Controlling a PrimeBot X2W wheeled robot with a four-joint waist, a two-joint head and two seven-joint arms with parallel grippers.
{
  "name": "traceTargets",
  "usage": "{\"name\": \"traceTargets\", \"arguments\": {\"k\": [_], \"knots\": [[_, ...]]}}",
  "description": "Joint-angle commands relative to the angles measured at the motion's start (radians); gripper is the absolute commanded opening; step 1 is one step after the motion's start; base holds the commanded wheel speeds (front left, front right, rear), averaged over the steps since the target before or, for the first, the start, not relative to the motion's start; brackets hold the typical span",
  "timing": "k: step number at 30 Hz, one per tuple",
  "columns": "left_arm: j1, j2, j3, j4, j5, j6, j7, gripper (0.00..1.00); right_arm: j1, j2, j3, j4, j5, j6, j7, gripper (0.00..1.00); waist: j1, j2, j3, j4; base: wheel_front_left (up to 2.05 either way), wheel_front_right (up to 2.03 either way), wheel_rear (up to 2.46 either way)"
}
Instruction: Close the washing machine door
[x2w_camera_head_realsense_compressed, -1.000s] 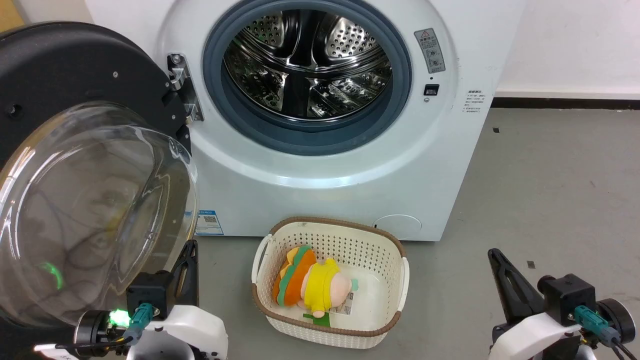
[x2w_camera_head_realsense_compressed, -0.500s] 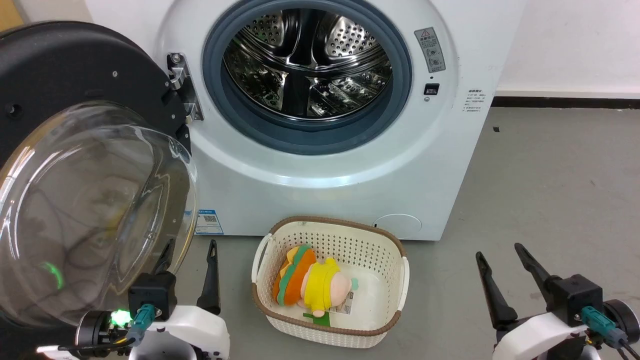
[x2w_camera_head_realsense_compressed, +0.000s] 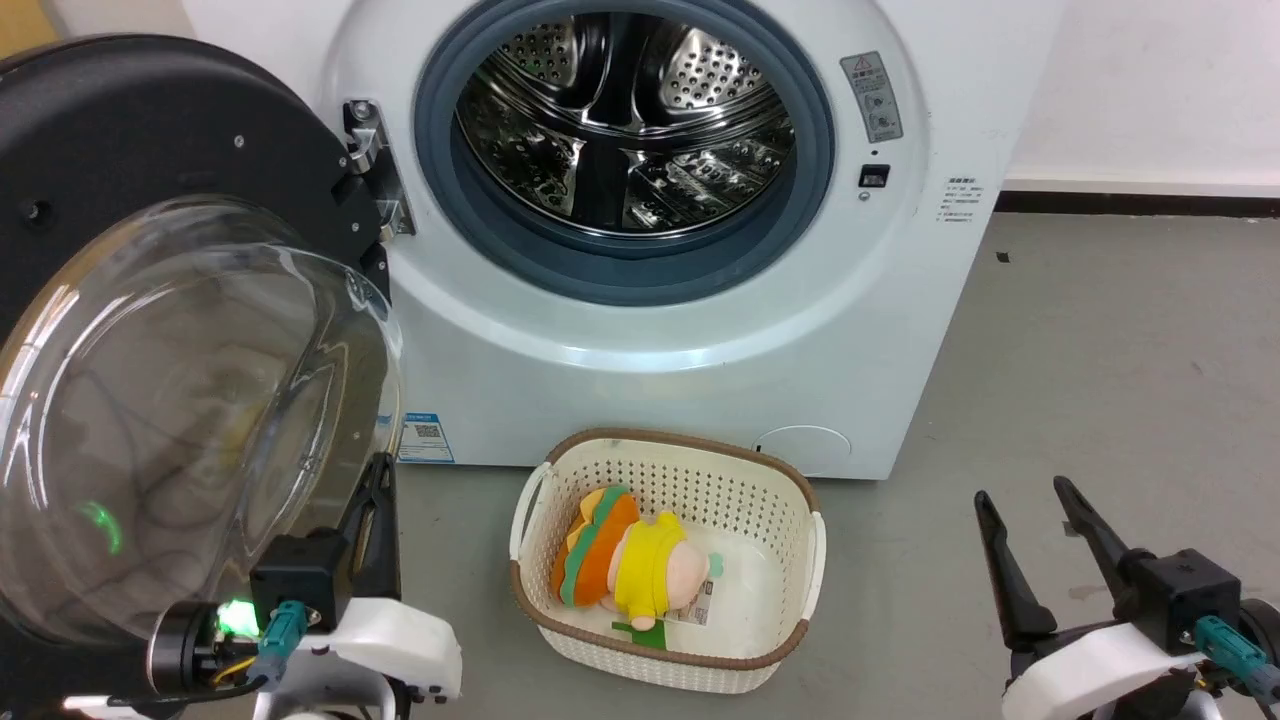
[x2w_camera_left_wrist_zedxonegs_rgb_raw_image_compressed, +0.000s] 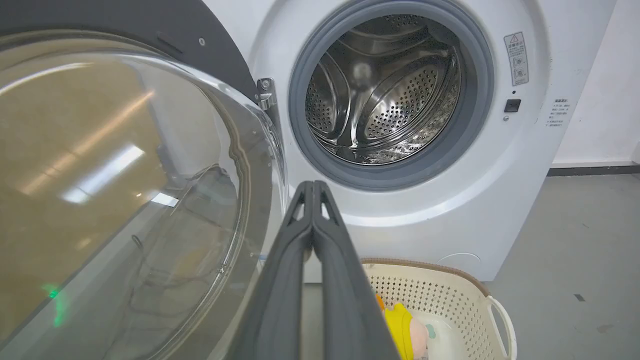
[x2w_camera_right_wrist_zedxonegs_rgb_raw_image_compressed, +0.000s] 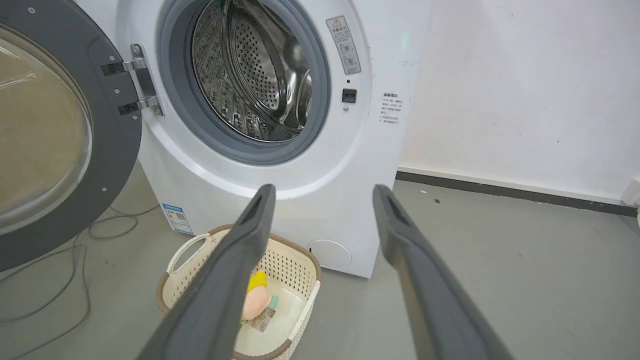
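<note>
Beside the washing machine door (x2w_camera_head_realsense_compressed: 180, 350), left gripper (x2w_camera_left_wrist_zedxonegs_rgb_raw_image_compressed: 313, 186) sat pressed together, empty; right gripper (x2w_camera_right_wrist_zedxonegs_rgb_raw_image_compressed: 324, 192) stood apart. Risk: push could slip off the curved glass (x2w_camera_left_wrist_zedxonegs_rgb_raw_image_compressed: 125, 175), door left unlatched.

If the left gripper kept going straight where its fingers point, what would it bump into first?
Probably the big white washing machine, just below its grey rubber ring. The shut left gripper points close beside the black-framed glass door, so it might graze that.
</note>
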Motion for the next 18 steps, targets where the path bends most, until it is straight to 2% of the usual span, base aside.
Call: {"name": "traceTargets", "arguments": {"k": [1, 18], "knots": [[-0.026, 0.008, -0.003, -0.016, -0.002, 0.008, -0.012, 0.00, -0.006, 0.001, -0.010, -0.007, 0.010, 0.000, -0.012, 1.00, 0.0000, 0.0000, 0.002, 0.008, 0.00, 0.00, 0.00], [-0.151, 0.033, 0.028, -0.120, -0.028, -0.009, -0.045, 0.00, -0.012, 0.002, -0.044, -0.020, 0.032, 0.000, -0.045, 1.00, 0.0000, 0.0000, 0.017, 0.096, 0.00, 0.00, 0.00]]}}
